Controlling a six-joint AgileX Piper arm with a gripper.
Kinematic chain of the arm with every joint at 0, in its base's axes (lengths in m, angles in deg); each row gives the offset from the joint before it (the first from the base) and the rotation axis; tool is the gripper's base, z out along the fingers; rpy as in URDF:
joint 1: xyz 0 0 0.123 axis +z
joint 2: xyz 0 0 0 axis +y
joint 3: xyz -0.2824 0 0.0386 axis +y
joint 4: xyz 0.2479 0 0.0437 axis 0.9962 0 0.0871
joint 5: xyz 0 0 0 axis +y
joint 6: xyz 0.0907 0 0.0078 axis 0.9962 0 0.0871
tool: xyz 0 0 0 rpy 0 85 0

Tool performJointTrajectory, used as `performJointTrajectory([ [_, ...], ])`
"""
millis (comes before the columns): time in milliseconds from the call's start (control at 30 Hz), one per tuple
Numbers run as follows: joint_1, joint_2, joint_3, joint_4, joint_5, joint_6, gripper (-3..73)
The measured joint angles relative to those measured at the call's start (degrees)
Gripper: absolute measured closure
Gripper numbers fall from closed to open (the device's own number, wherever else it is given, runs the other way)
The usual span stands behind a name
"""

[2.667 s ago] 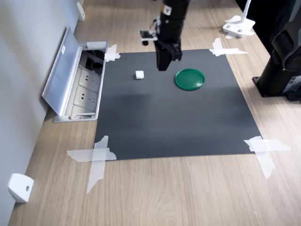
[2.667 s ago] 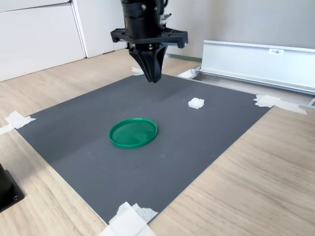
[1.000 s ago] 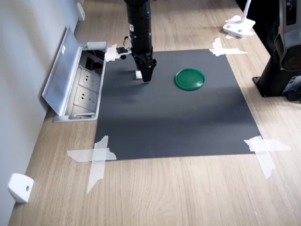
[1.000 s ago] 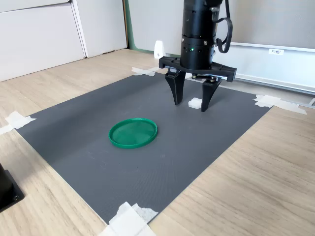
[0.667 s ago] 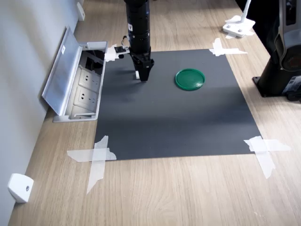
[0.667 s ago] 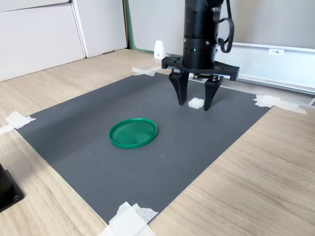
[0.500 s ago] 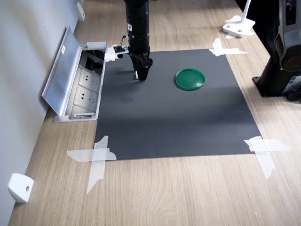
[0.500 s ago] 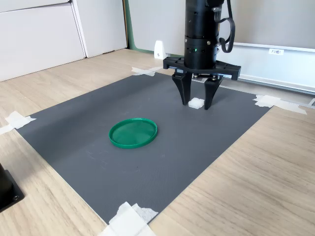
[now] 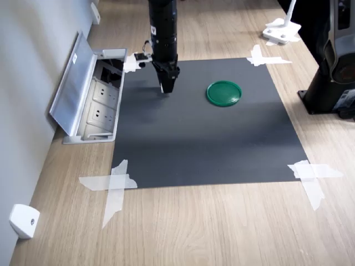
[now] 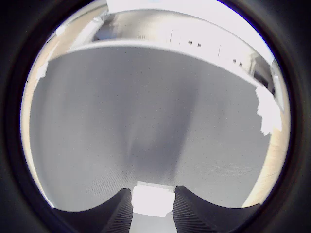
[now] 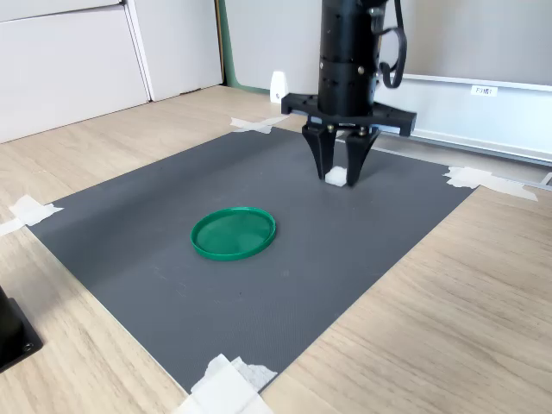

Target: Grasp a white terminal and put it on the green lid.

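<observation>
White terminal (image 9: 162, 88) almost wholly hidden behind the fingers (image 9: 168, 83) in the first exterior view.

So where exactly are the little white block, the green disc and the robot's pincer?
white terminal (image 11: 337, 177): second exterior view, its visible face between the fingers.
green lid (image 11: 233, 232): second exterior view, centre of its flat top.
gripper (image 11: 338, 178): second exterior view, midway between the fingertips.
</observation>
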Motion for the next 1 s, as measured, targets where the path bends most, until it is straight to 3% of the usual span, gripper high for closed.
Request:
performJointTrajectory([
  [667,0.00,-25.73,34.40,0.74,-5.87,-2.84,37.1],
  [1000,0.00,-26.09,37.47,-4.56,-12.19,-0.56,37.1],
])
